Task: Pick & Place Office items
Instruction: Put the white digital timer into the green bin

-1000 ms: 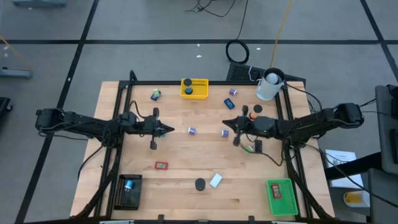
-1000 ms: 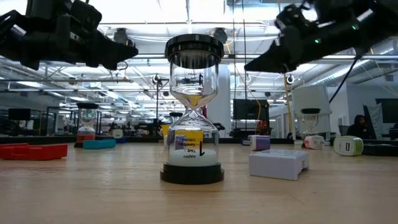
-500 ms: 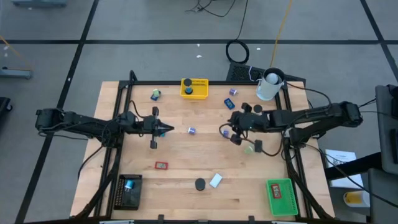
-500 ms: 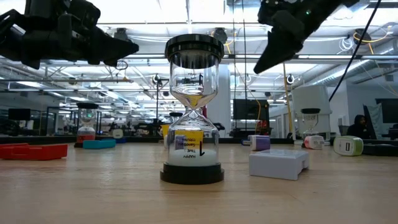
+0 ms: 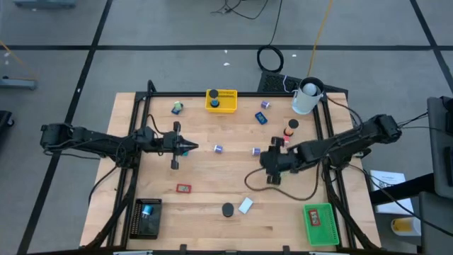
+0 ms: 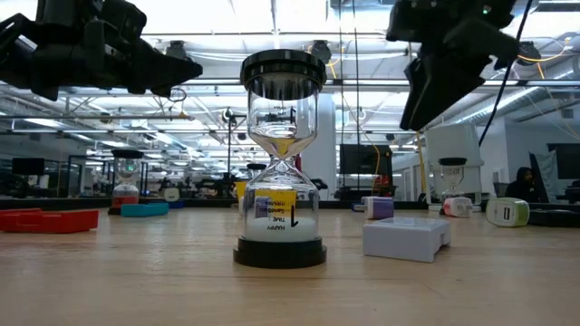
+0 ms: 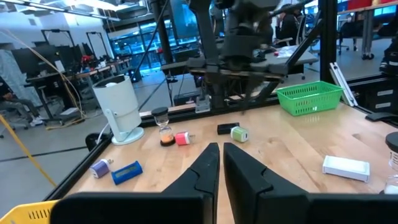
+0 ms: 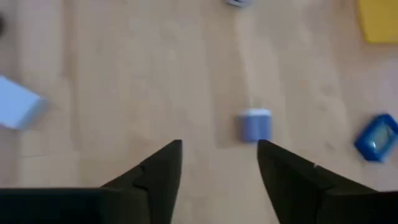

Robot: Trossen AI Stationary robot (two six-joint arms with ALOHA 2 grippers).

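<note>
High view shows three mesh trays: one yellow (image 5: 221,100) top centre, one black (image 5: 147,217) lower left, one green (image 5: 320,224) lower right. Right gripper (image 5: 259,157), fingers spread, hovers mid-frame by one small purple block (image 5: 255,151). Left gripper (image 5: 195,148), centre-left, fingers together, empty.

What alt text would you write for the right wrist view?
The right gripper, its dark fingers open, looks down on a wooden table at a small purple block ahead of its fingertips. A white block and a blue block lie farther off.
</note>
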